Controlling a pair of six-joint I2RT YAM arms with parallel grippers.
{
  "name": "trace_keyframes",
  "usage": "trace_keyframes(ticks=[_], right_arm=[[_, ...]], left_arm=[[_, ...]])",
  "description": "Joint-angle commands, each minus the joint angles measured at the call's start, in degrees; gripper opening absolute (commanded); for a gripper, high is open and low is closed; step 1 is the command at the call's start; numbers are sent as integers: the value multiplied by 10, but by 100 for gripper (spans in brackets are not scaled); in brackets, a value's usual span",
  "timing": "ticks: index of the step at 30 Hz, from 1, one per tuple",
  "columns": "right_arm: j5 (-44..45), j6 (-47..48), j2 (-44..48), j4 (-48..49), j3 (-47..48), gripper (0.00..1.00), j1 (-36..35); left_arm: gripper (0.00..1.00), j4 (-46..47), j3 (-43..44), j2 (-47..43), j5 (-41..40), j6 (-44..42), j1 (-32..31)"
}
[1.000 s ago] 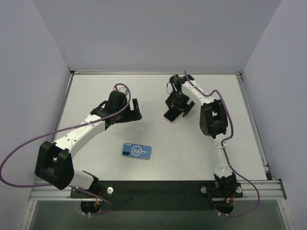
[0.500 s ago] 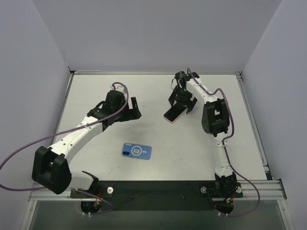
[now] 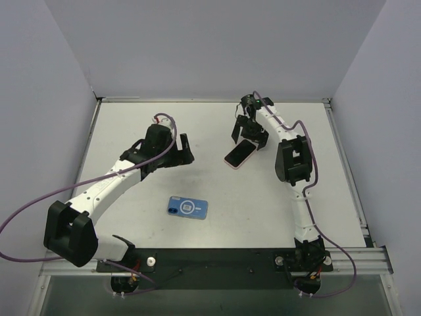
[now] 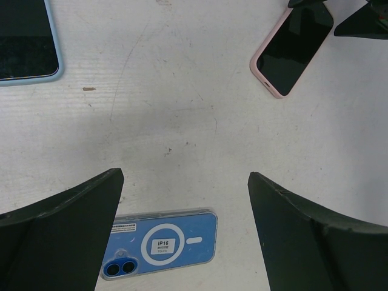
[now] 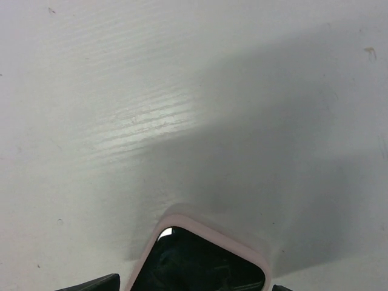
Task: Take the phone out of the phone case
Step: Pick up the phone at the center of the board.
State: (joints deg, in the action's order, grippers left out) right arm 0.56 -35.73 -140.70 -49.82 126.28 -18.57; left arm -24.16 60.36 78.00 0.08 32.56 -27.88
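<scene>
On the worktop, right of centre, the phone lies face up, still seated in its pink case. Nothing's extracted yet. Your right claw is spread wide over its far end, gripping nothing. The left claw is also wide and empty. Full removal remains.

You see a white table with a matte, lightly scuffed top. Plain lavender-grey panels close it in on three sides: a back wall, a left wall and a right wall. A metal rail runs along the near edge, with a black plate mounted along its middle. Light is even and diffuse; shadows on the tabletop are soft.
</scene>
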Motion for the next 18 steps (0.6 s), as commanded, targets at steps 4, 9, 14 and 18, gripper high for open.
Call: trace_keyframes(ticks=[4,9,14,18], right_arm=[[-27,89,-28,-12,64,100,-7],[-37,119,-34,-26,76,100,-7],[-8,125,-27,-57,67,100,-9],[72,131,-11,-77,22,100,-9]], left_arm=[[96,11,26,-9,-6,-2,-9],[96,6,32,-4,-7,-1,-13],[96,3,34,-2,-8,1,-19],[96,6,35,-1,-9,4,-25]])
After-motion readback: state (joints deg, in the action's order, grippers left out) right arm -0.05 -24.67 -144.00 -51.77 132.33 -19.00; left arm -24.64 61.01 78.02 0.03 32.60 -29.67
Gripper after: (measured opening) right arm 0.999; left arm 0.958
